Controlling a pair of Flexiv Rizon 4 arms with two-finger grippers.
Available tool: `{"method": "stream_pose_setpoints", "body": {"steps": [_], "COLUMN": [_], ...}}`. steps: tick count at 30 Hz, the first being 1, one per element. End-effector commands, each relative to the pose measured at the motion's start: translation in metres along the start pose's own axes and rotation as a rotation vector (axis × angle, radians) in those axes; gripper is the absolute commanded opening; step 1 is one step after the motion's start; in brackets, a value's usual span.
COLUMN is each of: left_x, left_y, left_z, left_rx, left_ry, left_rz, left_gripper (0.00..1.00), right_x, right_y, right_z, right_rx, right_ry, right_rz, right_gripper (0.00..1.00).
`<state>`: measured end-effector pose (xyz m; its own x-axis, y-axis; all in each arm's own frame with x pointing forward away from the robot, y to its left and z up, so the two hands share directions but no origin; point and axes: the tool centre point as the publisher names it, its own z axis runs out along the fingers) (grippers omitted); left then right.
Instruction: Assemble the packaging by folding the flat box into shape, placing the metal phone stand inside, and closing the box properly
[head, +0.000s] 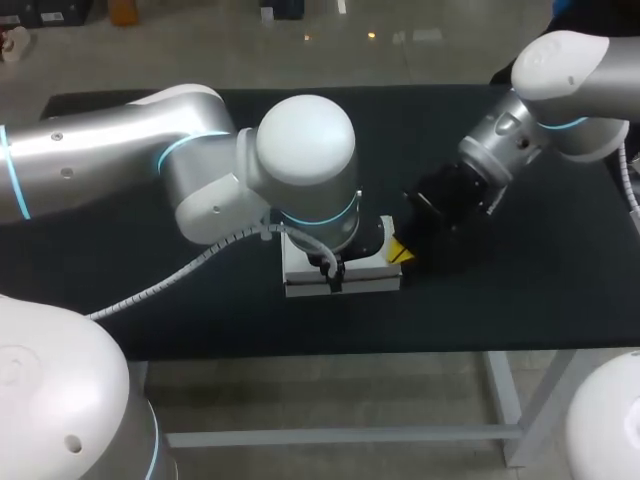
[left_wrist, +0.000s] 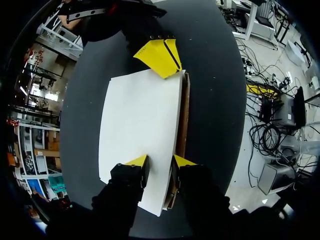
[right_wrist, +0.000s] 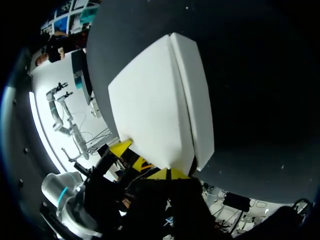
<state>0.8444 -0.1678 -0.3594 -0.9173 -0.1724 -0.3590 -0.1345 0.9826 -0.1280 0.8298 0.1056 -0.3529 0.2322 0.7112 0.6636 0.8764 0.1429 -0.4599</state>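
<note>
Mid-frame, our left claw (left_wrist: 160, 167) is part open at the lid's edge to close it; right claw (left_wrist: 162, 60) braces the box (head: 360, 283), grip unclear.

The box (left_wrist: 140, 125) is smooth, matt white card on its faces, and you can see raw brown cardboard along one edge. Your table (head: 560, 290) has a dark, matt top, finely speckled. The left arm (head: 305, 140) and right arm (head: 570, 65) pair glossy white shells with satin silver metal segments
</note>
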Motion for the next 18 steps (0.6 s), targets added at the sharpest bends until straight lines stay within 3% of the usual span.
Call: {"method": "stream_pose_setpoints", "body": {"steps": [1,12,18], "left_x": [-0.002,0.0,0.0], "left_y": [-0.001,0.001,0.006], "left_z": [0.003,-0.003,-0.015], "left_rx": [-0.004,-0.002,0.025], "left_ry": [0.0,-0.003,-0.01], "left_rz": [-0.002,-0.003,-0.003], "left_gripper": [0.33,0.34,0.4], "right_x": [-0.004,-0.002,-0.002], "right_y": [-0.002,0.004,0.004], "right_z": [0.001,0.003,0.002], "right_rx": [-0.007,0.0,-0.001], "right_ry": [0.003,0.005,0.008], "right_rz": [0.003,0.009,0.01], "right_gripper": [0.0,0.0,0.0]}}
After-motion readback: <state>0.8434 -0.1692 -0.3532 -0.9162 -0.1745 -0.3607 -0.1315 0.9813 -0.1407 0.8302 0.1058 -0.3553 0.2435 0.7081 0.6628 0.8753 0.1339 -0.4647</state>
